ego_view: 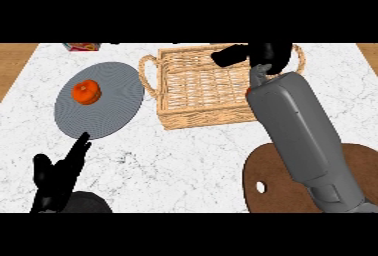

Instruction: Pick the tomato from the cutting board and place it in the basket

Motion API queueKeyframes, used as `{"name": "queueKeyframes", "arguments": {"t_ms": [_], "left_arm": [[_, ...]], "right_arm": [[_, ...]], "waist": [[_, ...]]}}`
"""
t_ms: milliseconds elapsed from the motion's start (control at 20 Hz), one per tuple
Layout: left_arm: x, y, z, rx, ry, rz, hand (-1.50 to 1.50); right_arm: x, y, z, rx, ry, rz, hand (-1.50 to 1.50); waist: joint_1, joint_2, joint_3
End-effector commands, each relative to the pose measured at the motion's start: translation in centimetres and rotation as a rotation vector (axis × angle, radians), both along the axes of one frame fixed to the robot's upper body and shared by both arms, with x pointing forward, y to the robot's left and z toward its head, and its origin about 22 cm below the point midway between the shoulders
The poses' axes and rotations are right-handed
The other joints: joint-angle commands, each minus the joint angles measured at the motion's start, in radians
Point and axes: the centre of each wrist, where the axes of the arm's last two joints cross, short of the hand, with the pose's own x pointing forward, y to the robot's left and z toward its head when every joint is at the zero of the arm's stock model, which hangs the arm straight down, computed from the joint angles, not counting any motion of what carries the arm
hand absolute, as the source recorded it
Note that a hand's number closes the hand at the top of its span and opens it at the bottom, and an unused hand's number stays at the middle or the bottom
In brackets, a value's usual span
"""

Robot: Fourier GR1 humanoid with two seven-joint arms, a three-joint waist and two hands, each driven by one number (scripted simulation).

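Observation:
My right hand [251, 54] hangs over the far right part of the wicker basket [193, 82], its fingers stretched out to the left and holding nothing that I can see. A small orange-red sliver [249, 89], likely the tomato, shows inside the basket right beside my right forearm, which hides most of it. The brown cutting board [258, 170] lies at the lower right with nothing visible on it, partly under that forearm. My left hand [63, 172] rests open at the lower left, fingers up.
A grey round plate [111, 117] lies left of the basket with an orange-red fruit [86, 91] on it. A small red and white packet [81, 47] sits at the counter's far left edge. Bare marble counter spreads in front of the basket.

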Motion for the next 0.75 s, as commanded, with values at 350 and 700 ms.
{"name": "queueKeyframes", "arguments": {"t_ms": [350,700], "left_arm": [[-1.5,0.3,-2.2,-0.017,0.166,0.047,0.0],[-2.4,2.0,-3.1,-0.018,0.155,0.08,0.0]], "right_arm": [[-2.0,-4.5,2.9,0.18,-0.126,-0.102,-1.5],[-5.8,-12.0,3.3,0.189,-0.123,-0.182,-1.5]], "waist": [[-0.015,0.004,-0.018],[-0.034,0.002,-0.018]]}}
